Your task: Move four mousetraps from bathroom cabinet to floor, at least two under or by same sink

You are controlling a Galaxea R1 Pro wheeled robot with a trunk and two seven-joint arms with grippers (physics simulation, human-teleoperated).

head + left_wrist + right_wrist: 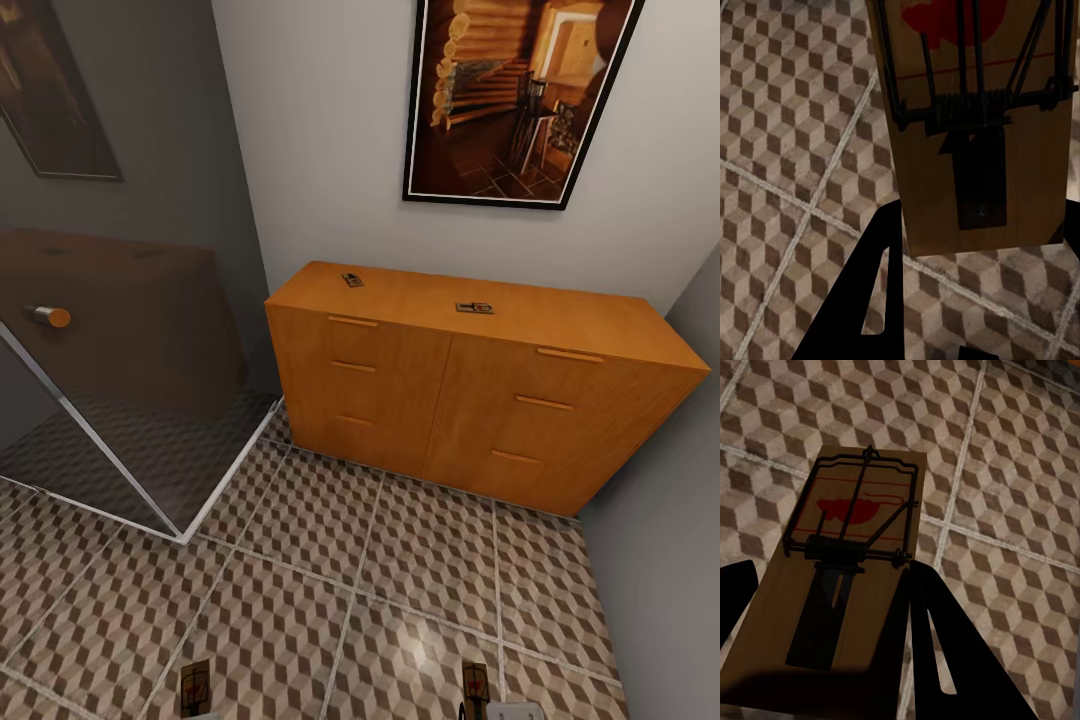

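Observation:
The orange-brown cabinet [440, 400] stands against the back wall. Two mousetraps lie on its flat top, one toward the left [352, 280] and one near the middle [475, 308]. A third mousetrap [979, 127], a tan board with dark wire and a red spot, hangs above the cube-patterned bathroom floor [400, 580] with my left gripper [975, 247] shut on it. My right gripper [832, 622] is shut on a fourth mousetrap [855, 555], also above the tiles. Both held traps [196, 688] [474, 690] peek in at the lower edge of the head view. The sink is out of view.
A glass shower screen [120, 380] with a round handle [48, 316] angles across the left, its corner reaching the floor. A framed picture [515, 95] hangs over the cabinet. A grey wall [670, 520] closes the right side. Open tiles lie between me and the cabinet.

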